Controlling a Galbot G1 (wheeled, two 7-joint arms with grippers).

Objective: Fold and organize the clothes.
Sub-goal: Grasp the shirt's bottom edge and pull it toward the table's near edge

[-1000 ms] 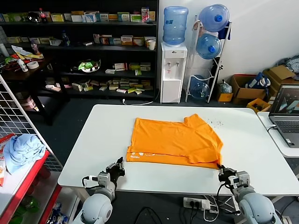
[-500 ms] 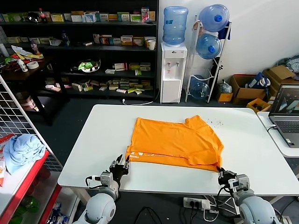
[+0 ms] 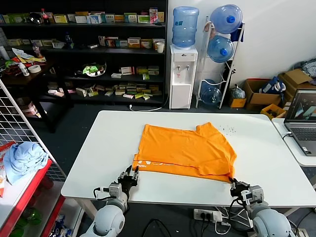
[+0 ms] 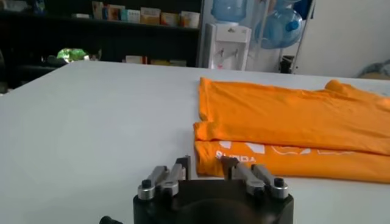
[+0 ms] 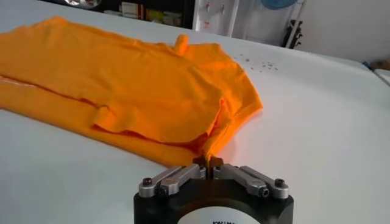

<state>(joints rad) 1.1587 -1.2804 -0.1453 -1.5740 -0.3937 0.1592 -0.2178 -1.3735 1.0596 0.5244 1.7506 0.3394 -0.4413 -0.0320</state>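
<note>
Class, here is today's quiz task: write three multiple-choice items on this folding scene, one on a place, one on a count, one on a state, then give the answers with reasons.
1. Where does the orange T-shirt lie?
A. on the white table
B. on the red rack
C. on the laptop

2. How many water bottles are on the white rack beside the dispenser?
A. one
B. three
C. five

3. What is the right claw doing?
A. hanging open above the table
B. pinching the shirt's near corner
C. holding the blue cloth

Answers: 1 A, the shirt is spread flat on the tabletop. 2 B, three bottles sit one above another on the rack. 3 B, the right wrist view shows orange fabric caught between its closed fingers, while the left claw stands open just short of the shirt's lettered edge.
</note>
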